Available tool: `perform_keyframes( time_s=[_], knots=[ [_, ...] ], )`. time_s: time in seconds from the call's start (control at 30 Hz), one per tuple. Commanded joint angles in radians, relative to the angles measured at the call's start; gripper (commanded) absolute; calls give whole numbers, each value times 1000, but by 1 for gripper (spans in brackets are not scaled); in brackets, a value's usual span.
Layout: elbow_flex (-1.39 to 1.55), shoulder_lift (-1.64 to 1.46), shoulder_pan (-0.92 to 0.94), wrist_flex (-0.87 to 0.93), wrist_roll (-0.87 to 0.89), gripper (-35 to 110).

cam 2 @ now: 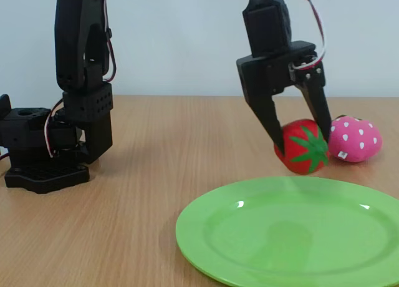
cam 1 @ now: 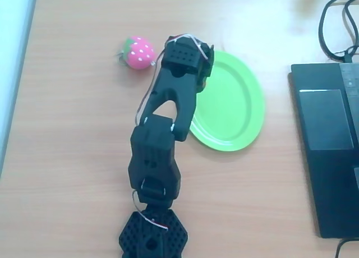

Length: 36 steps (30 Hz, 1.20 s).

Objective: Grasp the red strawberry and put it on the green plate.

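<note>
I see my gripper (cam 2: 302, 146) clamped on the red strawberry (cam 2: 303, 147), its leafy cap facing the camera, lifted clear of the table (cam 2: 156, 175). The green plate (cam 2: 249, 237) lies at six o'clock from the berry. A pink strawberry (cam 2: 355, 139) sits at three o'clock, just beside it.

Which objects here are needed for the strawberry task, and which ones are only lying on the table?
Part of the job:
- red strawberry, held between the fingers of the gripper, above the table
- green plate, nothing on it yet

Just lying about:
- pink strawberry with white dots
- laptop at the right edge in the overhead view
- black cables
</note>
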State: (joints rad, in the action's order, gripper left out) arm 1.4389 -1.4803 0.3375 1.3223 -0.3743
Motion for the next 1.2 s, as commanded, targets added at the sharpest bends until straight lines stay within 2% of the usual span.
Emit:
perform_keyframes(
  time_s=[0.0, 0.77, 1.17],
  knots=[
    [-44, 6, 34, 12, 6, 10],
    [-94, 152, 202, -28, 48, 9],
    [-98, 158, 209, -35, 44, 22]
  ],
)
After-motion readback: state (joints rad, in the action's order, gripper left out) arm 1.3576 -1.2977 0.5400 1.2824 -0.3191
